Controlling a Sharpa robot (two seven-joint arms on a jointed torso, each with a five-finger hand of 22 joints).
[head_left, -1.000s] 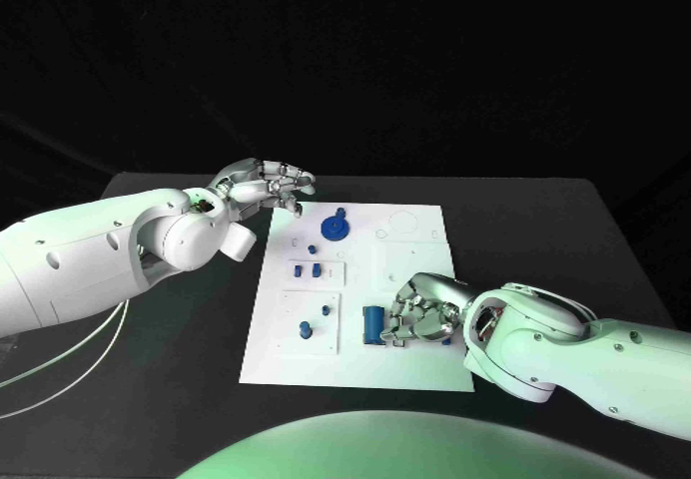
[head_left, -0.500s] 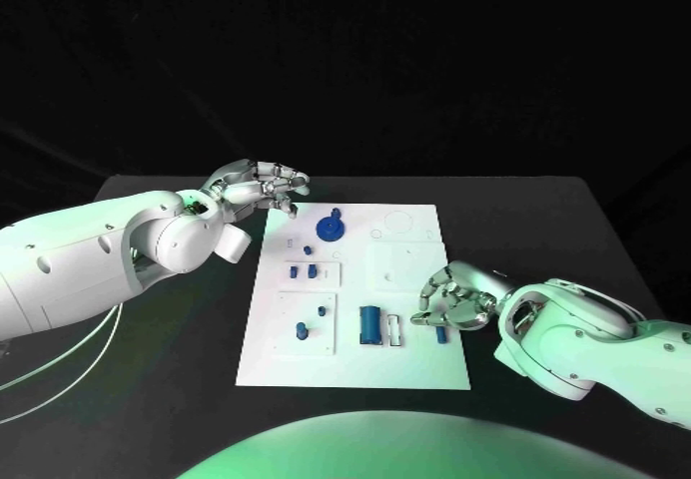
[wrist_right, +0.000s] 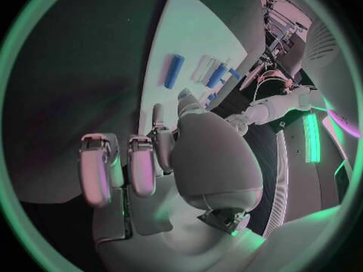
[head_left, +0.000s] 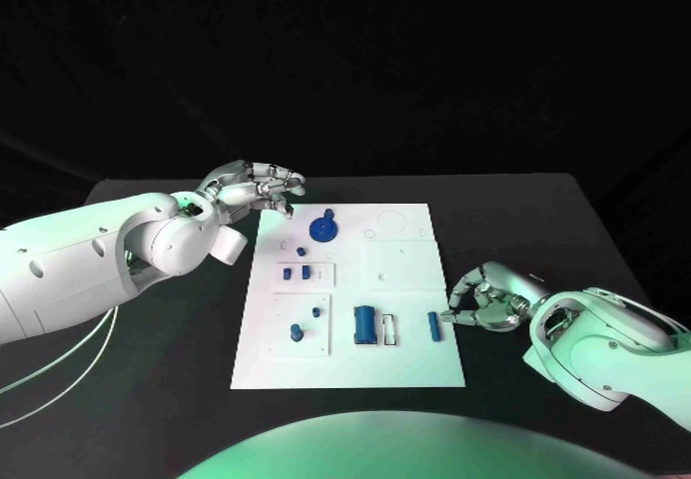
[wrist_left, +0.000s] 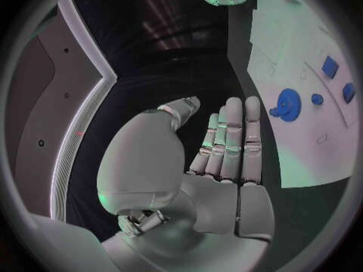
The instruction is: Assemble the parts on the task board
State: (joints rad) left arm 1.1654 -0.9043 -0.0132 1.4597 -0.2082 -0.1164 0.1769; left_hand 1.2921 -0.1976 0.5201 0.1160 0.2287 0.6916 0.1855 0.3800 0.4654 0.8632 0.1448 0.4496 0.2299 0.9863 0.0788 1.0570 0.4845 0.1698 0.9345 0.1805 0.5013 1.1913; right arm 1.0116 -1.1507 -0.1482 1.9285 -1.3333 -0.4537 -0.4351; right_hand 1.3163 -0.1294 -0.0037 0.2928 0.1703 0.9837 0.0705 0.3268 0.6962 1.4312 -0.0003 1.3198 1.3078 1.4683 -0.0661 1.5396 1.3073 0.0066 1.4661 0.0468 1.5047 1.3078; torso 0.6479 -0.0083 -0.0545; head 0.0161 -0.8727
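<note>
The white task board (head_left: 410, 364) lies mid-table. On it are a blue gear (head_left: 326, 228), a blue cylinder (head_left: 365, 321) beside a white slot, a slim blue part (head_left: 432, 322) near the right edge, and small blue pieces (head_left: 294, 271) on the left. My right hand (head_left: 487, 297) hovers just off the board's right edge beside the slim part, fingers (wrist_right: 129, 163) curled in with nothing in them. My left hand (head_left: 260, 187) hangs by the board's far left corner. Its fingers (wrist_left: 230, 139) are loosely bent and close together, holding nothing, with the gear (wrist_left: 287, 103) beyond them.
The black table (head_left: 173, 339) surrounds the board, with bare strips to the left and right of it. My white left forearm (head_left: 87, 259) reaches over the table's left side, and my right forearm (head_left: 619, 349) crosses its near right corner.
My right hand has drawn back rightward from over the blue cylinder to off the board's edge. The slim blue part now lies uncovered where it passed. My left hand has barely moved.
</note>
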